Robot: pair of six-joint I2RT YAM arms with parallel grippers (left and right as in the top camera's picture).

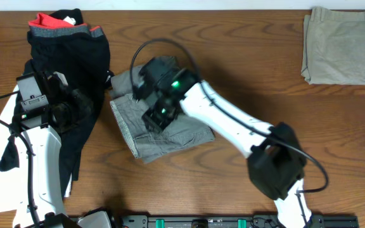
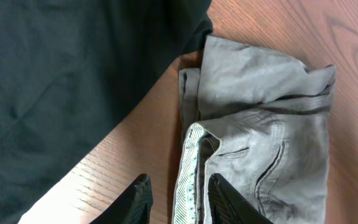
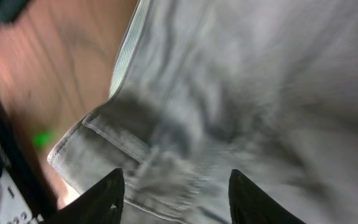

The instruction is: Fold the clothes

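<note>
Grey shorts: directly under right pincer, middle of worktop, slanting far-left to near-right
Right pincer: spread
Left pincer: slightly spread, empty

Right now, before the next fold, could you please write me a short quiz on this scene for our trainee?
1. True or false: the beige shorts lie at the far right corner of the table, apart from every other garment.
2. Fill in: the garment with the red-and-grey band is mostly ___.
3. The right hand is over: A. the beige shorts; B. the grey shorts; C. bare wood.
Key: 1 true; 2 black; 3 B.
</note>
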